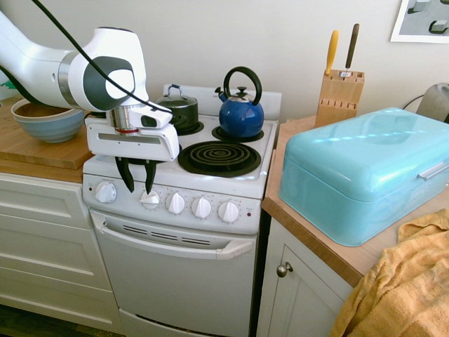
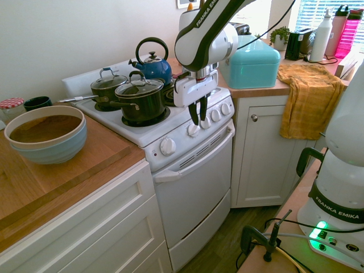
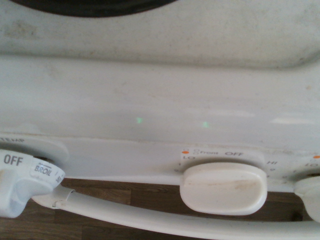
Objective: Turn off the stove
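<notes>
Beside wooden counters, the stove (image 1: 175, 246) faces outward, front running side to side; the pincer (image 1: 140, 189) gapes narrowly.
</notes>
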`<state>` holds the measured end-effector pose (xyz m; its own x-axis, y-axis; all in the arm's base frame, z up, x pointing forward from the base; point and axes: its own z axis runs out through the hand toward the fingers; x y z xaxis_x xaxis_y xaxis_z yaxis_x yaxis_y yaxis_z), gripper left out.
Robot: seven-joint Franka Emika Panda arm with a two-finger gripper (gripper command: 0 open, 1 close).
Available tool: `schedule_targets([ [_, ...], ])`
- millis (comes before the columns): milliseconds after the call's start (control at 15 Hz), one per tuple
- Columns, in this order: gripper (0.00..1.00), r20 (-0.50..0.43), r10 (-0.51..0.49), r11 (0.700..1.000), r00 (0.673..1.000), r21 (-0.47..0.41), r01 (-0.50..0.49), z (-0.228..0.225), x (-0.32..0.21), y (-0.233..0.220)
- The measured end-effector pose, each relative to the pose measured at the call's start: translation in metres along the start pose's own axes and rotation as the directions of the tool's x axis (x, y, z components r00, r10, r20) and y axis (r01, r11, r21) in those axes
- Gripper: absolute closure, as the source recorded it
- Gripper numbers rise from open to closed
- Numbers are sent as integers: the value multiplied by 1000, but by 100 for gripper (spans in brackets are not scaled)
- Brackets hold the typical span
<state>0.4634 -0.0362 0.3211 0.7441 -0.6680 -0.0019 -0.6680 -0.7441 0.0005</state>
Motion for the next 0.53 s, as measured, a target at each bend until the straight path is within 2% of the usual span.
schedule_targets([
  [533, 100, 12, 16, 999, 1000, 38, -16, 1, 9, 6],
])
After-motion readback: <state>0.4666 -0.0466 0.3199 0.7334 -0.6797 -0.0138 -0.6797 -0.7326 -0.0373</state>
